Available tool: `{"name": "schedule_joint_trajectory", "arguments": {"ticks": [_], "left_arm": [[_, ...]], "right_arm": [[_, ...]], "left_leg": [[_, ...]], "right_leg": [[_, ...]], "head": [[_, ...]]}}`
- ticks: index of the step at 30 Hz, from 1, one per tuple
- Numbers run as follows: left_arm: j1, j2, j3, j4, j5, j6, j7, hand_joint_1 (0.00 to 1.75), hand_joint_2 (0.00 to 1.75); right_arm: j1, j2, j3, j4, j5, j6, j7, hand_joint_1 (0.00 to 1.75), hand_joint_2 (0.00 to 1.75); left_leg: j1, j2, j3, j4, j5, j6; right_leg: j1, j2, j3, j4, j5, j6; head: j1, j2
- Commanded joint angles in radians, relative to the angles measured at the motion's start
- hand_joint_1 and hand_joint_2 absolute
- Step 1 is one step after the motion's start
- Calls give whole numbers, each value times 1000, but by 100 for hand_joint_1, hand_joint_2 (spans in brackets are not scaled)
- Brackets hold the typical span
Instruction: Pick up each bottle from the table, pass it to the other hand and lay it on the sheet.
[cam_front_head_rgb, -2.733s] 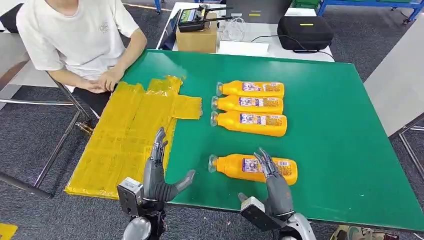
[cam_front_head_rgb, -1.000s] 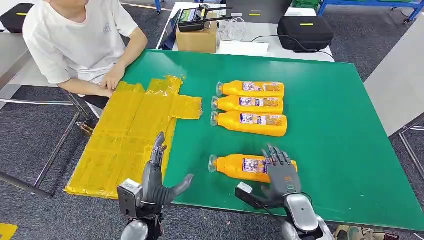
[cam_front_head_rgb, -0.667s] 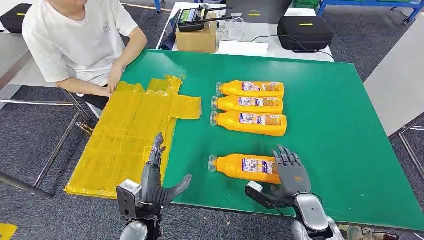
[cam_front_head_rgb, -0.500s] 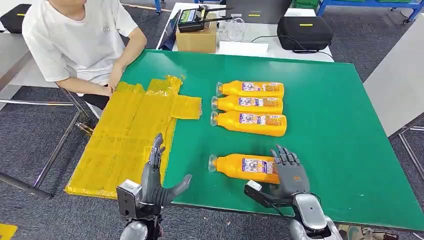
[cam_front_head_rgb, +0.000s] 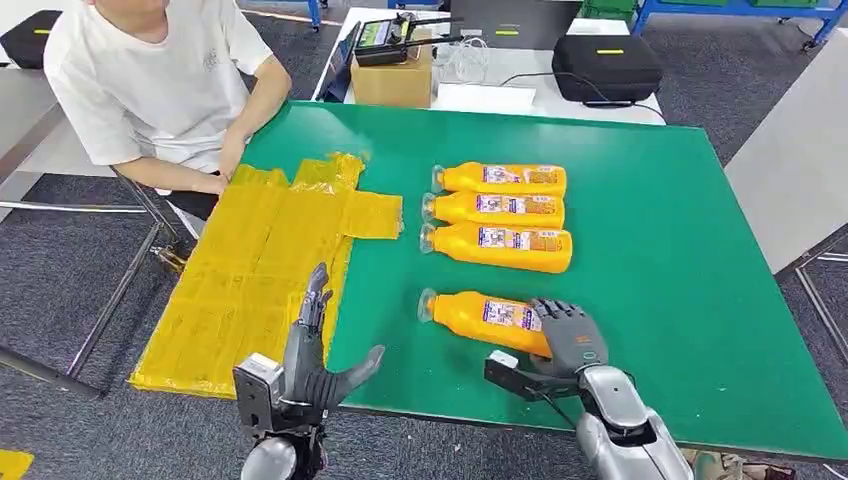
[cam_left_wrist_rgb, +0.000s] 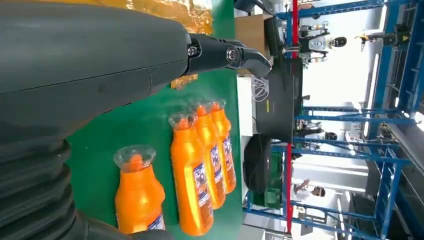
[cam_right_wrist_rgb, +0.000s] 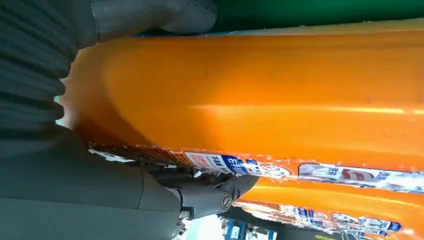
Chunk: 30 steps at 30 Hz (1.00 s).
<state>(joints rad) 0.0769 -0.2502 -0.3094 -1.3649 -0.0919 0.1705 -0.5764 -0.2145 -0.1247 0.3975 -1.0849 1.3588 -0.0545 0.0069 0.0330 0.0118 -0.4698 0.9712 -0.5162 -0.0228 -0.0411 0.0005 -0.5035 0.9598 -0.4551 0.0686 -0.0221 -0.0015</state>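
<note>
Gripping the nearest bottle (cam_front_head_rgb: 488, 315) at its base, the right hand (cam_front_head_rgb: 568, 335) curls around it; left hand (cam_front_head_rgb: 312, 360) waits with fingers spread; sheet (cam_front_head_rgb: 250, 270) bare, three bottles (cam_front_head_rgb: 500, 212) untouched

Orange bottles (cam_front_head_rgb: 500, 212) with blue-white labels, yellow sheet (cam_front_head_rgb: 262, 262), green table (cam_front_head_rgb: 660, 240)

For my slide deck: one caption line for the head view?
Right hand grips the nearest bottle on the green table; left hand waits open.
</note>
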Motion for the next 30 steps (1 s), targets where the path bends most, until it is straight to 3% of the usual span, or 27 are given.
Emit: {"name": "schedule_joint_trajectory", "arguments": {"ticks": [1, 5, 7, 8, 10, 11, 12, 15, 17, 23, 30], "left_arm": [[-70, 11, 2, 100, 5, -1, 3, 0, 175], [-65, 11, 10, 87, 3, 3, 0, 0, 175], [-48, 12, 20, 63, 3, 7, -3, 0, 175], [-31, 11, 26, 45, 4, 16, -7, 0, 175], [-5, 14, 29, 15, 6, 23, -7, 0, 175], [4, 17, 22, 23, 53, -35, 118, 0, 175], [16, 27, 17, 0, 63, -68, 160, 0, 175], [23, 23, 8, 5, 87, -87, 173, 0, 175], [4, 36, -30, 27, 157, -191, 161, 0, 175], [-11, 63, -133, 5, 56, -198, 144, 0, 175], [-9, 65, -136, -3, 54, -196, 149, 0, 175]], "right_arm": [[-86, -66, 99, 242, 11, 133, 96, 175, 175], [-88, -89, 117, 223, 17, 149, 127, 175, 175], [-86, -81, 88, 198, -65, 131, 75, 175, 175], [-54, -12, -17, 152, -292, 100, -93, 175, 175], [9, 57, -68, 27, -472, 93, -171, 175, 175], [55, 83, -67, -75, -516, 49, -152, 175, 175], [92, 93, -53, -153, -527, 34, -130, 175, 175], [187, 197, -101, -376, -771, -34, -215, 175, 175], [207, 237, -105, -468, -902, -54, -279, 175, 175], [215, 320, -131, -520, -1017, -115, -349, 175, 175], [212, 319, -130, -506, -1023, -118, -356, 175, 175]], "left_leg": [[0, -3, 2, -2, 2, 3], [0, -3, 7, -2, 2, 3], [0, -4, 9, -1, 1, 4], [0, -1, 11, -1, 0, 3], [0, 0, 8, -2, 1, 3], [1, 0, 10, -2, 0, 2], [1, 0, 9, -3, 0, 3], [2, 3, 13, -3, -2, 2], [1, 2, 8, -1, -2, 1], [1, -4, -3, -1, -1, 3], [0, -5, -2, -3, 0, 4]], "right_leg": [[1, -2, 3, -4, 2, -4], [1, -2, 6, -4, 2, -3], [1, -2, 2, -4, 2, -4], [1, 0, 3, -3, 1, -2], [1, 1, 4, -5, 3, -4], [1, 1, 12, -4, 1, -4], [2, 1, 11, -5, 2, -6], [3, 5, 12, -3, 0, -5], [2, 3, 7, 0, 0, -4], [2, -2, -1, 0, -1, -3], [1, -2, 1, -3, 1, -7]], "head": [[0, 0], [0, 0], [0, 0], [0, 0], [0, 0], [0, 0], [0, 0], [0, 0], [-1, 0], [0, 0], [0, 0]]}}
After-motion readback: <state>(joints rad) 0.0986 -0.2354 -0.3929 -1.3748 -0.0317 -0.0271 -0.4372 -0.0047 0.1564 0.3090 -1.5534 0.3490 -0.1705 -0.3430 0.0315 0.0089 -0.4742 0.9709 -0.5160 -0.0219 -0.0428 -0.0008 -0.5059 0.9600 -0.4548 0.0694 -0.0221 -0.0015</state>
